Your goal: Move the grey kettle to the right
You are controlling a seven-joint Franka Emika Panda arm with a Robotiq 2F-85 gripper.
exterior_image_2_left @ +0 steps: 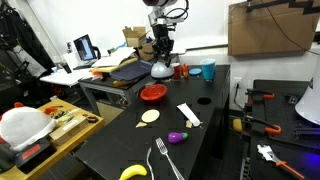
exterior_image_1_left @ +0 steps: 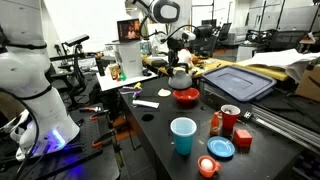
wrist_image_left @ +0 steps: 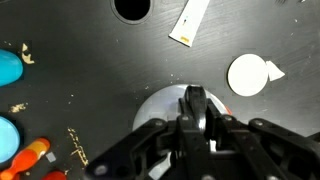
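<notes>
**Many obstacles around the clamped grey kettle (exterior_image_1_left: pixel 180 78)**

Found the gripper (exterior_image_1_left: pixel 180 65) holding the kettle up in the air. Its fingers (wrist_image_left: pixel 190 105) were drawn tight together on the dark top handle, gripping it as far as the wrist view allowed.

Placed the kettle above the black table (exterior_image_2_left: pixel 120 145), by the edge that borders the grey-blue bin lid (exterior_image_1_left: pixel 237 80). Saw a red bowl (exterior_image_1_left: pixel 186 96) just beside the kettle on the side toward the table's middle, close to it but apart.

Noted a white strip (exterior_image_2_left: pixel 188 115) and a pale disc (exterior_image_2_left: pixel 150 117) farther in, and a round hole (exterior_image_2_left: pixel 203 100) in the tabletop between the strip and the far edge.

Counted five things along one edge in an exterior view:
- a blue cup (exterior_image_1_left: pixel 183 135)
- a blue lid (exterior_image_1_left: pixel 221 148)
- a red mug (exterior_image_1_left: pixel 229 117)
- an orange bottle (exterior_image_1_left: pixel 216 123) touching or nearly touching the mug
- a red cube (exterior_image_1_left: pixel 243 138)

Spotted a purple eggplant (exterior_image_2_left: pixel 177 137), a fork (exterior_image_2_left: pixel 164 160) and a banana (exterior_image_2_left: pixel 133 172) well apart from the kettle, toward the opposite edge.

Could not make out the spout in any view. Lost most of the dome behind the gripper's linkage in the wrist view. Saw that the base was clear of the table. Caught two blue shapes cut off at the left border of the wrist view, too partial to name.
</notes>
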